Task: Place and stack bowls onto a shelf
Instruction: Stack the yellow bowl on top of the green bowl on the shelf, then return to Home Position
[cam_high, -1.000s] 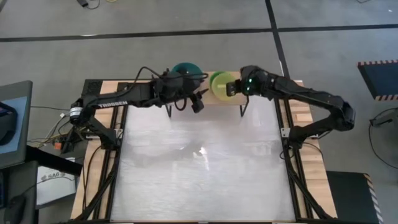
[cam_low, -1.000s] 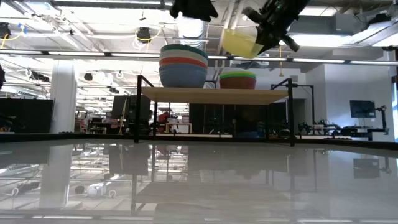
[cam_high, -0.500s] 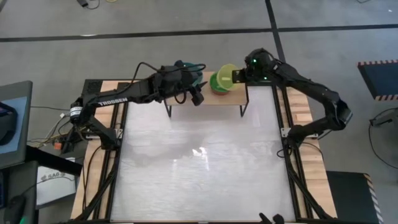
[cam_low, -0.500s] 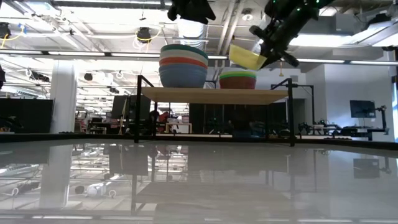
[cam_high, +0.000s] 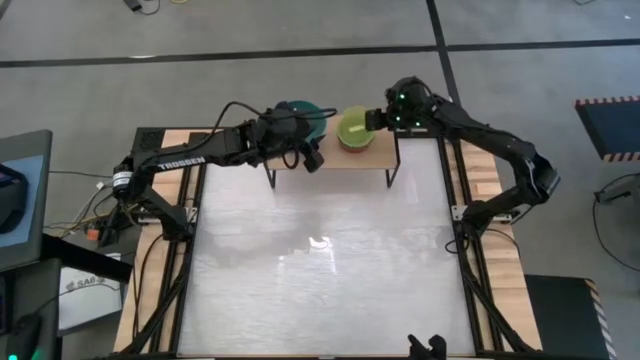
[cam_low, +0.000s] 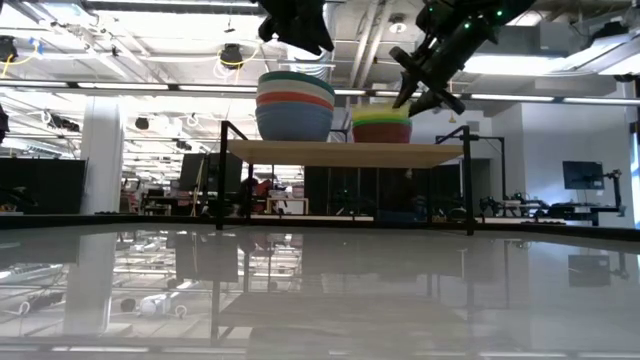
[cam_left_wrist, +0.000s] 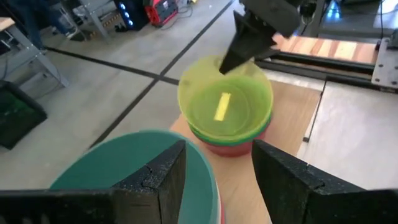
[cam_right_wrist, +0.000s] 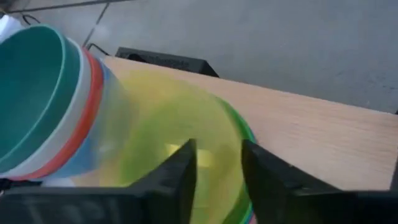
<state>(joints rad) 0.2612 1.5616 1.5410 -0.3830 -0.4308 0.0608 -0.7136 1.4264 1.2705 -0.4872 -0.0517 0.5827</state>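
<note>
The yellow bowl (cam_left_wrist: 225, 107) sits atop the small stack on the shelf (cam_low: 345, 152). The right gripper (cam_high: 374, 119), jaws spread, is at the bowl's rim. The left gripper (cam_high: 312, 160) hovers above the shelf, jaws spread.

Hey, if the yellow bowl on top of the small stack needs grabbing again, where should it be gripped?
Pinch the yellow bowl's thin upper rim from above, probably on the side away from the big stack: it sits nested upright, so only its rim is exposed.

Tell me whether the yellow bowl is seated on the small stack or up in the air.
Seated: the yellow bowl sits slightly tilted atop the small stack on the shelf, right gripper at its rim.
</note>
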